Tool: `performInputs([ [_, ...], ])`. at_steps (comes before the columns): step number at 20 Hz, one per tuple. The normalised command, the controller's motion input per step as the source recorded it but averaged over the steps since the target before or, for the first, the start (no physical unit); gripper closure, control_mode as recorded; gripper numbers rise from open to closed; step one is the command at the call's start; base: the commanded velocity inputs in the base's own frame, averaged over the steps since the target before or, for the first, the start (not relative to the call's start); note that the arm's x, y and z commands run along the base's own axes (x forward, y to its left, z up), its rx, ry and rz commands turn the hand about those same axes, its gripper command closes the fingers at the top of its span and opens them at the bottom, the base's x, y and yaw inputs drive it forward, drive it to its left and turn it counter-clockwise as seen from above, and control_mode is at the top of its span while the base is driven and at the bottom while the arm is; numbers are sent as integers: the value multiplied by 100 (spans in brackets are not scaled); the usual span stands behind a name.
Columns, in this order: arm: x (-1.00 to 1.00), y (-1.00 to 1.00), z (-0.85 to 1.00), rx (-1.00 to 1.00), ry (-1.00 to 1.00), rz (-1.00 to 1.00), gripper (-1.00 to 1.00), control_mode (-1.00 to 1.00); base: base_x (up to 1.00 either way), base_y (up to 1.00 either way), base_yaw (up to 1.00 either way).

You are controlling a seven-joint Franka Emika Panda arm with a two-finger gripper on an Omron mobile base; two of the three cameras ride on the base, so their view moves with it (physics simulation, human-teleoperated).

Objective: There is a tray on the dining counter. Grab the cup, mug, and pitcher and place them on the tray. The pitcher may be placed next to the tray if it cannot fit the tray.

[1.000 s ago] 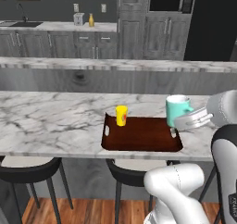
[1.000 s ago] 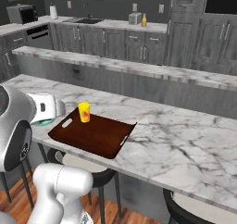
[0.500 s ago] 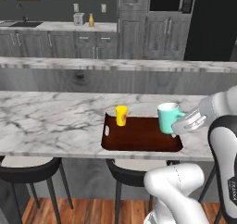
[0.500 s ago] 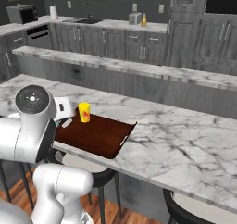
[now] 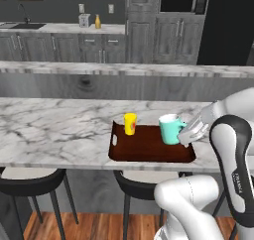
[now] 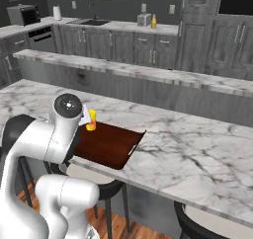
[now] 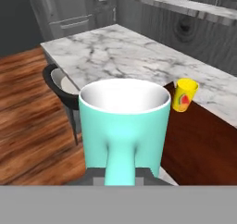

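Cup (image 5: 130, 123) stands upright at the tray's (image 5: 149, 157) left end on the dining counter (image 5: 54, 130). To its right I see the mug (image 5: 170, 129) held upright above the tray's right part, my gripper (image 5: 187, 135) pinching its handle.

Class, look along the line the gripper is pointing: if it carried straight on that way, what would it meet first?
The gripper is shut on the mug by its handle, so the mug leads. Beyond it sits the cup on the tray, slightly off to one side; probably the cup or tray floor comes first, though depth is unclear.
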Motion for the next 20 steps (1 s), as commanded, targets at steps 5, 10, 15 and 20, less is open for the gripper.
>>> performInputs([
  [5, 53, 1, -49, 0, 0, 10, 100, -100, 0, 0, 0],
  [10, 49, 5, -49, 0, 0, 11, 100, -100, 0, 0, 0],
  [15, 46, 5, -28, 0, 0, 8, 100, -100, 0, 0, 0],
  [20, 50, 4, -16, 0, 0, 7, 100, -100, 0, 0, 0],
])
